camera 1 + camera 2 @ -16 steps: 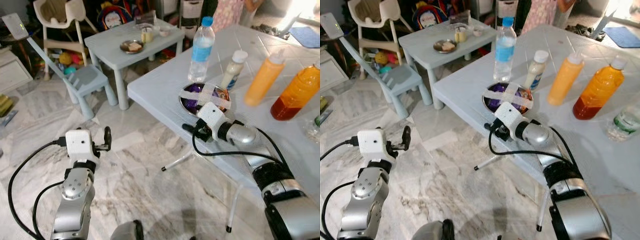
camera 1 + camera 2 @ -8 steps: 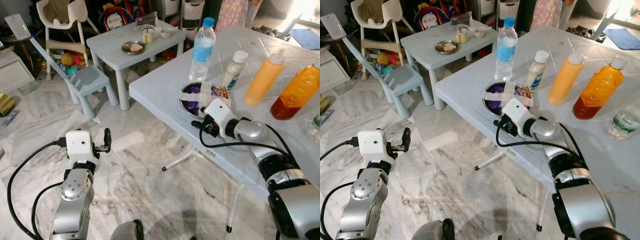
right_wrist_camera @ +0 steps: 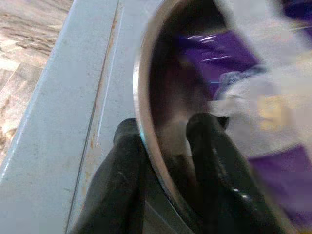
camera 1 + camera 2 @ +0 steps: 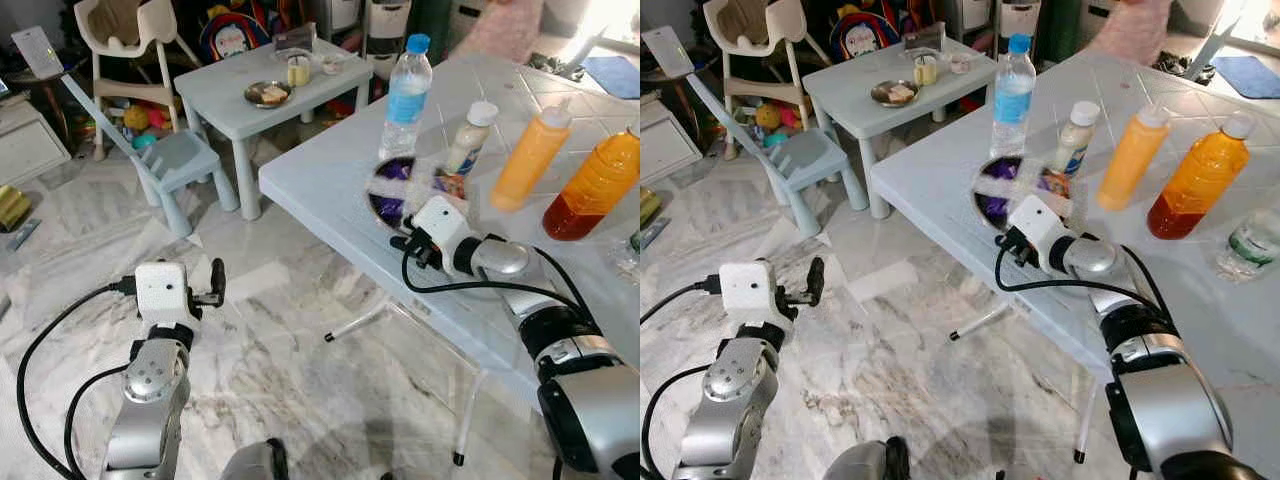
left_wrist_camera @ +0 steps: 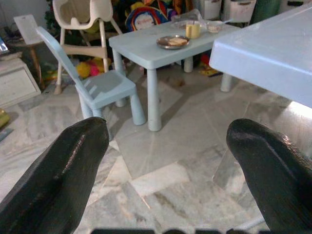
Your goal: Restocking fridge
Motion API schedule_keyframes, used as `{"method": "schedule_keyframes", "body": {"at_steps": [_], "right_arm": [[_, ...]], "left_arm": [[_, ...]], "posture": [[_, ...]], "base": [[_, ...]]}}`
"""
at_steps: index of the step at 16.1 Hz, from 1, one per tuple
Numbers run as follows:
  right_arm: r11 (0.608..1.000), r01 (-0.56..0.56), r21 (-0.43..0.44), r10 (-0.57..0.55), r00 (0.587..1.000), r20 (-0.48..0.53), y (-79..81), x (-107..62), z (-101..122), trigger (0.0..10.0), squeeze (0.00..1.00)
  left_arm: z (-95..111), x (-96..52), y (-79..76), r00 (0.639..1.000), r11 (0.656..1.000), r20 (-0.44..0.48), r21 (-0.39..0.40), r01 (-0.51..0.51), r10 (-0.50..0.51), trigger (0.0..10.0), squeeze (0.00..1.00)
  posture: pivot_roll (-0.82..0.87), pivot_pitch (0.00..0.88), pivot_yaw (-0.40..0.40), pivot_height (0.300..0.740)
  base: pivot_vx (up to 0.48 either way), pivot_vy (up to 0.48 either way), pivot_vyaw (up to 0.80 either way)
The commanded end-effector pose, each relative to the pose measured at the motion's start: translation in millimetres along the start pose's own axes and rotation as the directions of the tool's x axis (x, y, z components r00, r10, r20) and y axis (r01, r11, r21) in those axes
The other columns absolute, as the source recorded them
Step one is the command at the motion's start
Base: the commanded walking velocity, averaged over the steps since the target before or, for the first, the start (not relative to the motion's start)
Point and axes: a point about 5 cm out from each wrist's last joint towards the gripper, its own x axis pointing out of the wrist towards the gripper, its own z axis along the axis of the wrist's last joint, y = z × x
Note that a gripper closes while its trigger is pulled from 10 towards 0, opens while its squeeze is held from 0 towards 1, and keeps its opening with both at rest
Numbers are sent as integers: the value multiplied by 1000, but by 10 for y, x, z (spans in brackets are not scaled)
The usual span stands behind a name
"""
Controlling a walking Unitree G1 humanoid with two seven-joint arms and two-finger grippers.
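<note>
1. Now the right gripper [image 3: 163, 141] is at the near rim of the steel bowl [image 4: 385, 207], with its fingers [image 3: 214, 161] closed to a narrow gap on that rim: one finger is inside the bowl and the other is outside, against the wall.
2. The steel bowl stands on the big pale worktop [image 4: 320, 180], close to its near edge. It holds something purple and has pale strips across its top; it looks blurred, and I cannot tell if it sits flat or is tilted.
3. Just behind the bowl stand upright a water bottle [image 4: 405, 98] with a blue cap and a small white bottle [image 4: 465, 137].
4. To the right of them stand two orange bottles [image 4: 531, 157], also upright, with their long axis vertical.
5. The left gripper [image 5: 168, 161] is high over the marble floor [image 4: 260, 350], well apart from the worktop. Its fingers [image 5: 63, 170] are spread wide and hold nothing.
6. Further back there is a small table [image 4: 235, 90] with a plate and cups, and a small blue chair [image 4: 165, 155] beside it.
</note>
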Motion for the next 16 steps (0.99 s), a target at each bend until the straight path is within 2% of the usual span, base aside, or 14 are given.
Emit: {"method": "schedule_keyframes", "body": {"at_steps": [1,6,10,11,14,16], "right_arm": [[1000,3,31,-1,997,-74,34,-19,-152,0,0],[999,-36,-6,36,999,-23,84,31,2,0,0],[996,-77,-55,77,997,8,115,5,82,0,0],[989,-114,-92,114,993,-1,162,-49,66,0,0],[987,-136,-90,135,991,-12,218,-117,19,0,0],[976,-202,-85,199,979,-43,331,-190,-92,0,0]], "left_arm": [[32,-10,18,1000,1000,6,15,3,-3,10000,0],[16,-21,0,1000,1000,-3,12,0,0,10000,0],[15,-9,-11,1000,1000,-6,9,0,0,10000,0],[7,0,-9,1000,1000,-11,6,0,0,10000,0],[-12,-1,-16,1000,1000,-20,6,0,1,10000,0],[-31,-5,-34,1000,1000,-29,5,2,-2,10000,0]], "posture": [[-1,111,67,740],[-9,117,62,740],[-15,118,59,740],[-18,120,57,740],[-20,122,55,740],[-27,124,57,740]], "base": [[0,0,0],[0,0,0],[0,0,0],[0,0,0],[0,0,0],[0,0,0]]}}
